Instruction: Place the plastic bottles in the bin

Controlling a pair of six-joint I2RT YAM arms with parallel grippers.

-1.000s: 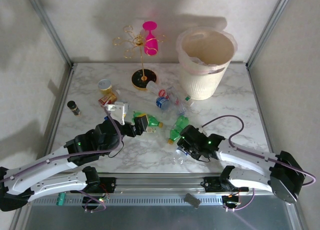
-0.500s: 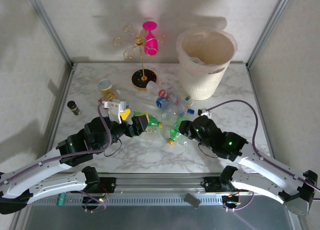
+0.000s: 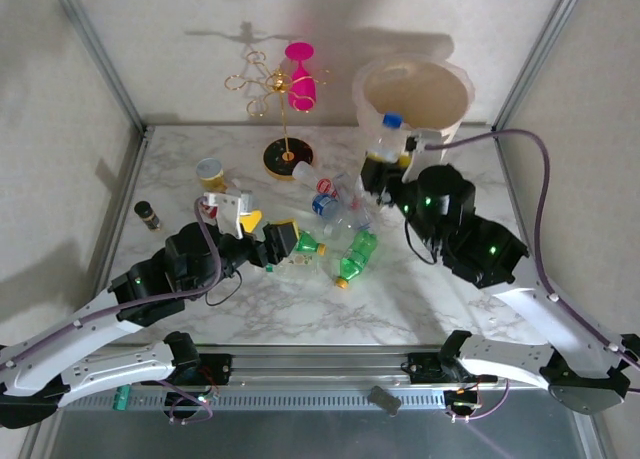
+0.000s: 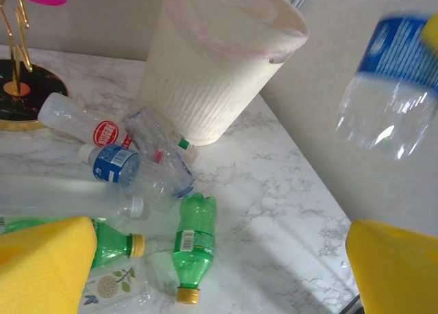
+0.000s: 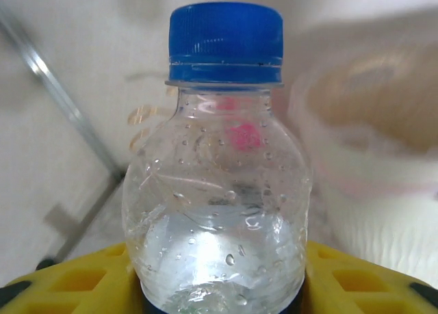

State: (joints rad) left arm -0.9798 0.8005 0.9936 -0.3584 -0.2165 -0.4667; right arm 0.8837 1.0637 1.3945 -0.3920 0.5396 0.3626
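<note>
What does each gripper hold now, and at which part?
The right gripper holds the blue-capped clear bottle by its body, below the shoulder. The left gripper is open and holds nothing.

Left hand (image 3: 268, 231) raised, spread wide; right hand (image 3: 388, 167) high, clamped on bottle (image 3: 389, 139).

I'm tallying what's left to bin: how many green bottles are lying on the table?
2. One green bottle lies with its cap toward the near edge; a second green bottle lies just left of it. Others could be hidden under the clear bottles.
</note>
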